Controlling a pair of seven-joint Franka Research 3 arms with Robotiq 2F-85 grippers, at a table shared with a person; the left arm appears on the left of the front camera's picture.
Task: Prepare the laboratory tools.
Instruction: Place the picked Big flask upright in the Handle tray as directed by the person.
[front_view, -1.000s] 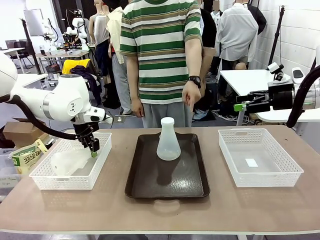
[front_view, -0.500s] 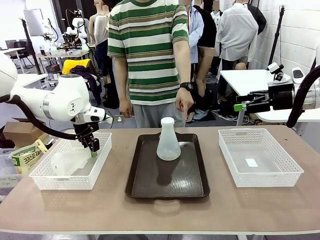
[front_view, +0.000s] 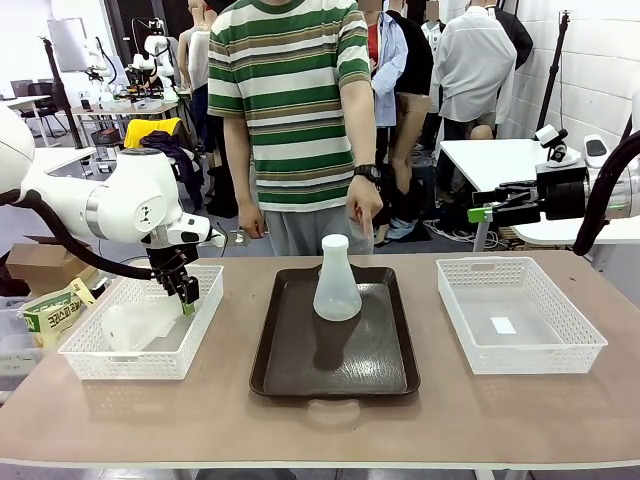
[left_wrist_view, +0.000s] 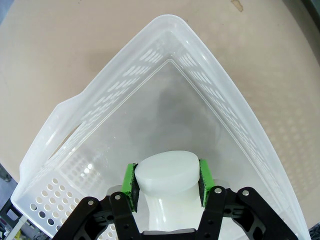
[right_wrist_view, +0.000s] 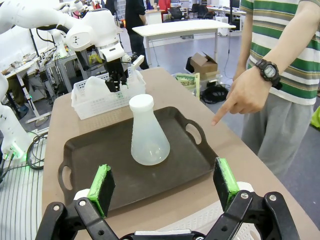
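1. Two frosted conical flasks are in play. One flask stands upright in the middle of the dark brown tray at the centre of the table. The other flask lies in the left white mesh basket, which sits on the robot's left of the tray.
2. The left hand is inside that basket, its green pads clamped on either side of the second flask's neck, just under the white rim.
3. The right hand hangs spread wide and grasping nothing, above the table's right end and well apart from the tray. An empty right basket sits roughly beneath it.
4. A person in a striped shirt stands at the far side; the person's hand points a finger down toward the tray.
5. To do this step well, judging from the grip: lift straight up until the flask's wide base is above the basket wall, keep the hold snug because the frosted neck looks slippery, then turn the flask upright before it travels to the tray. Set it down beside the standing flask, not against it.
6. Compared with a second ago, both arms and both flasks are unmoved. The person has shifted toward the robot's left, and the pointing hand has dropped a little.
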